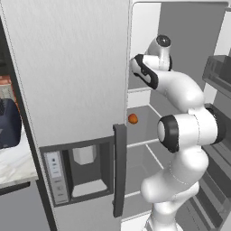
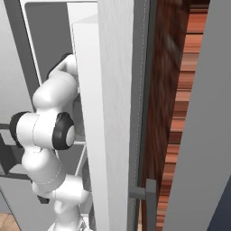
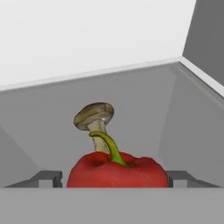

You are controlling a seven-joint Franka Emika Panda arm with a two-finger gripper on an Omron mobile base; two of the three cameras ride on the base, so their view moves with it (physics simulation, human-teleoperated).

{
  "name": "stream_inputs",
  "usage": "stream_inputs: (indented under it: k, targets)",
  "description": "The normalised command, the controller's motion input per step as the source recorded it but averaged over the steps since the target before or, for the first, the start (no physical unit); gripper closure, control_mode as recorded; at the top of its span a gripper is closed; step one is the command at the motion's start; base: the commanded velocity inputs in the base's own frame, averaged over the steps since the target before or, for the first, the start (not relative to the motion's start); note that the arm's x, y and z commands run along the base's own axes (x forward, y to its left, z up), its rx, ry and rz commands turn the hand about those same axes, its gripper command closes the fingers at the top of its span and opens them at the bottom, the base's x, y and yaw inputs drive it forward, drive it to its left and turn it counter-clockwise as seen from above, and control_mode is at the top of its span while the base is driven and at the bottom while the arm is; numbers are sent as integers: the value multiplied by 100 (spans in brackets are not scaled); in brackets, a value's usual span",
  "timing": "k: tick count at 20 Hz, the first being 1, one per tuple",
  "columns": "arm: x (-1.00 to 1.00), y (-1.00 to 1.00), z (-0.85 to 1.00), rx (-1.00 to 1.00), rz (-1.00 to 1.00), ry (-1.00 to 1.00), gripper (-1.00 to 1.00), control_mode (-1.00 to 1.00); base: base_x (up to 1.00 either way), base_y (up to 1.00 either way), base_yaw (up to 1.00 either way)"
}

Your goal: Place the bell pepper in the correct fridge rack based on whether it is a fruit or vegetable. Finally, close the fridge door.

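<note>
Bell pepper task, risks, all placed relative to the fridge rack (image 3: 131, 100).
fridge door (image 1: 216, 117): swung open beside the rack; arm reaches inside, closing now would hit it.
gripper (image 3: 114, 179): jaws spread, tips either side of the pepper, not clamping.
bell pepper (image 3: 117, 171): low over the rack; may roll or tip.
mushroom (image 3: 94, 117): just behind; pepper could bump it.
</note>
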Motion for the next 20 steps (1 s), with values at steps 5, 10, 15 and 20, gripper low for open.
stream_inputs:
  k: [5, 10, 15, 20]
  targets:
    - [-13, 0, -5, 0, 2, 0, -100, -100, 0, 0, 0]
    - [-52, 0, 0, -1, 2, -1, -100, -100, 0, 0, 0]
    - [-73, 0, 0, -1, 0, 0, -100, -100, 0, 0, 0]
    - [-96, 7, 0, -5, 1, 0, -100, -100, 0, 0, 0]
